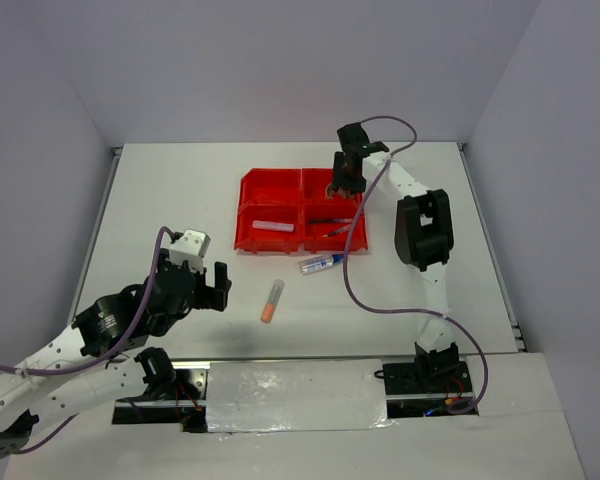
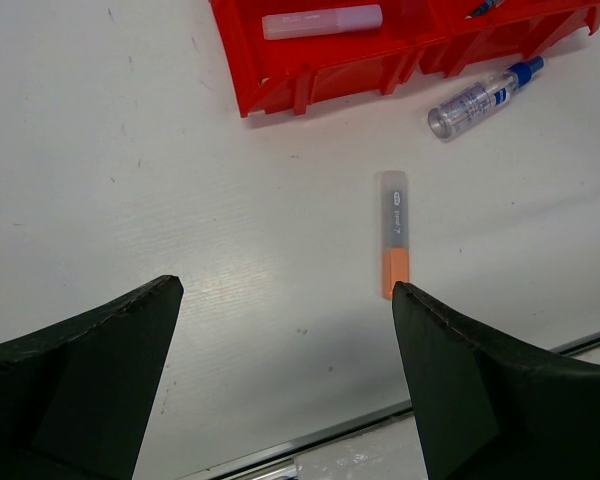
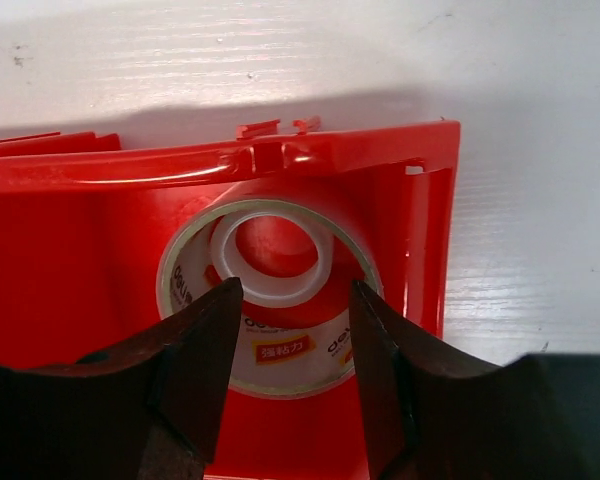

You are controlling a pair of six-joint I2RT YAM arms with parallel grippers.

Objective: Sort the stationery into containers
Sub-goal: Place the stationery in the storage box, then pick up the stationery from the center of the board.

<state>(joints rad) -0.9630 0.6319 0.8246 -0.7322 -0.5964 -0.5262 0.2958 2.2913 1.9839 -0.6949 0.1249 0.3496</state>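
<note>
The red containers (image 1: pixel 270 178) stand mid-table as a two-by-two block. My right gripper (image 1: pixel 346 182) hangs over the far right bin (image 3: pixel 180 165), open, its jaws apart above a clear tape roll (image 3: pixel 290 350) that lies flat on the bin floor. In the near left bin lies a pale pink highlighter (image 1: pixel 273 226) (image 2: pixel 322 21), and the near right bin holds blue pens (image 1: pixel 332 222). An orange highlighter (image 1: pixel 270 301) (image 2: pixel 395 235) and a blue-capped glue tube (image 1: pixel 322 263) (image 2: pixel 480 97) lie on the table in front of the bins. My left gripper (image 1: pixel 208 285) (image 2: pixel 285 288) is open and empty, left of the orange highlighter.
A purple cable loops from the right arm down past the glue tube (image 1: pixel 348 285). The table's near edge has a metal strip (image 2: pixel 310 430) just below the left gripper. Grey walls close in the table at the back and sides.
</note>
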